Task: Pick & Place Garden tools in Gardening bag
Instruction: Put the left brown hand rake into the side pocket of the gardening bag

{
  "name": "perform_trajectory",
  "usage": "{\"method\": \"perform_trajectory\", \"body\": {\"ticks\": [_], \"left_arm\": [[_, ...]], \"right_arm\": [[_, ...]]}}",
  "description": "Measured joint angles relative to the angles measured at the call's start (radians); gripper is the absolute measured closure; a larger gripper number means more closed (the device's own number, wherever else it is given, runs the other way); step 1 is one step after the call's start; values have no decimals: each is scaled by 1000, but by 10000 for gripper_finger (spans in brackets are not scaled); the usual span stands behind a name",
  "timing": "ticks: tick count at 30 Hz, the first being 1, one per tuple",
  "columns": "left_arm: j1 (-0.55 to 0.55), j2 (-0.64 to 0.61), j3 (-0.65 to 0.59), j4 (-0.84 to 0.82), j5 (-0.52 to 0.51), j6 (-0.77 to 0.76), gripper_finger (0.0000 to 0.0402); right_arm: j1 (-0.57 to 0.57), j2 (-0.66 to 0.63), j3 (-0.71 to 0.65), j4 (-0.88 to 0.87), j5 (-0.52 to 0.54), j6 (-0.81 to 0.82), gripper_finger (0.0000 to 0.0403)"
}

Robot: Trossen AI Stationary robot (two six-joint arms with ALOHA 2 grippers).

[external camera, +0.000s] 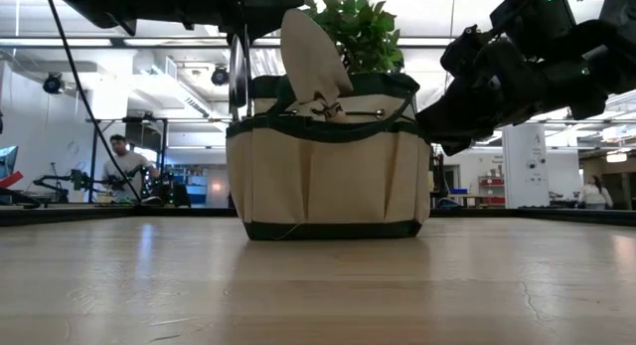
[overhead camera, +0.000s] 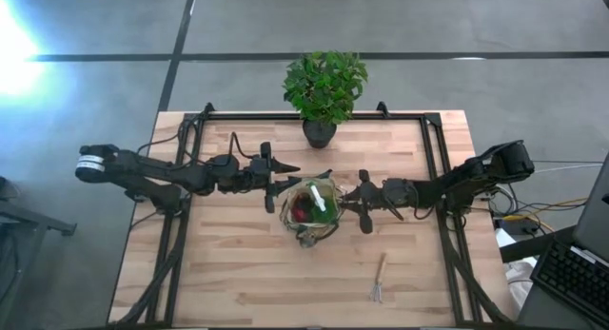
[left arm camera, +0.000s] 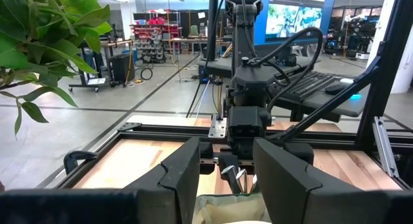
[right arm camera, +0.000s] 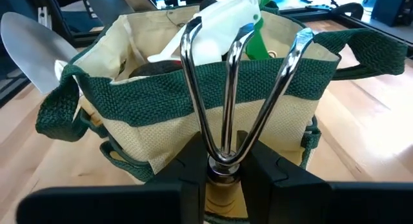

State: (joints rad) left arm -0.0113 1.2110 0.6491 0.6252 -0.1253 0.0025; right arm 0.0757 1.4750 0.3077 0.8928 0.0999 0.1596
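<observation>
1. Bag (overhead camera: 311, 212): beige with green trim, upright at mid-desk (overhead camera: 228, 273), between the two arms. Already inside: a white-and-green spray bottle (right arm camera: 222, 24), a red item (overhead camera: 301, 211), and a trowel (external camera: 313, 62) with its blade standing above the rim.
2. Right claw (right arm camera: 222, 161): clenched on the neck of a three-tine fork (right arm camera: 232, 88), tines pointing up, handle down in the bag's outer pocket, just beside the rim.
3. Left claw (left arm camera: 226, 169): fingers parted, grasping nothing, hovering just beside the bag's far rim, facing the right arm.
4. Rake (overhead camera: 379, 281): lying loose on the desk, well apart from the bag, toward the front right; not yet collected.
5. Plant (overhead camera: 324, 87): potted, at the desk's back edge; not part of the job.
6. Step in hand, by judgement: placing the fork. Open the right claw now and back away, leaving the fork in the outer pocket, tines up.
7. Risk: tines catching the strap (right arm camera: 361, 46) or tipping the soft bag; the left claw looks placed to steady the rim.
</observation>
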Motion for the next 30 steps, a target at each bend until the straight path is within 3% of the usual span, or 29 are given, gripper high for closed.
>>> {"method": "perform_trajectory", "body": {"ticks": [6, 10, 30], "left_arm": [[0, 0, 0, 0, 0, 0, 255], [0, 0, 0, 0, 0, 0, 254], [0, 0, 0, -22, 0, 1, 254]], "right_arm": [[0, 0, 0, -5, 15, -2, 284], [0, 0, 0, -4, 31, -2, 260], [18, -74, -1, -19, 30, -68, 246]]}}
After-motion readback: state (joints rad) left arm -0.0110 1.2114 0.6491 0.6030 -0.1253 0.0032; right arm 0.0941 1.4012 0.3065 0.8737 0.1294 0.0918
